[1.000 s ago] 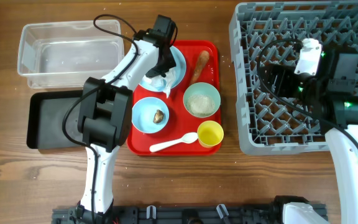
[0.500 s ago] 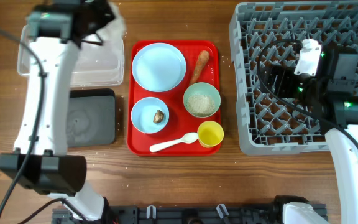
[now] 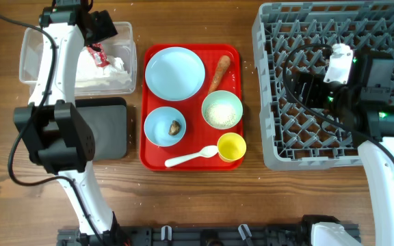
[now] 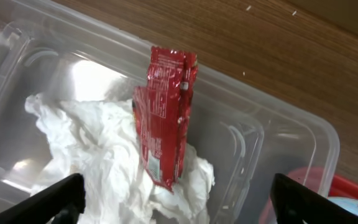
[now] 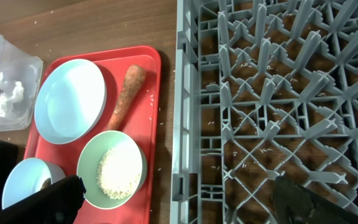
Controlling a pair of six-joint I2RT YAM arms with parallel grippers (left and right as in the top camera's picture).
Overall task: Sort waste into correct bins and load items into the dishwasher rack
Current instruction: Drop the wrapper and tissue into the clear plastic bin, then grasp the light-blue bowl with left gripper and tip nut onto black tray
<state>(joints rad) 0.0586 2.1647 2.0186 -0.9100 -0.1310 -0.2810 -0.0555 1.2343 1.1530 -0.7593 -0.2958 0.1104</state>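
Note:
My left gripper (image 3: pixel 98 33) (image 4: pixel 179 200) hangs open over the right end of the clear bin (image 3: pixel 33 65) (image 4: pixel 272 109), holding nothing. Below it, in that bin, the red foil wrapper (image 3: pixel 98 55) (image 4: pixel 166 118) lies on the crumpled white tissue (image 3: pixel 108 72) (image 4: pixel 98 162). My right gripper (image 3: pixel 309 85) (image 5: pixel 182 202) is open above the grey dishwasher rack (image 3: pixel 272 140) (image 5: pixel 194 93). On the red tray (image 3: pixel 153 161) are the blue plate (image 3: pixel 175 73), carrot (image 3: pixel 219 72), small blue bowl (image 3: pixel 160 121) with a brown scrap (image 3: pixel 175 127), green bowl (image 3: pixel 222 109) of white grains, yellow cup (image 3: pixel 232 147) and white spoon (image 3: pixel 190 158).
The black bin (image 3: pixel 108 130) sits just in front of the clear bin, partly under my left arm. Loose white grains are scattered inside the rack and on the wood between tray and rack.
My left gripper carried the tissue and wrapper from the blue plate to the clear bin and opened; both now lie in the bin. The right arm has not moved.

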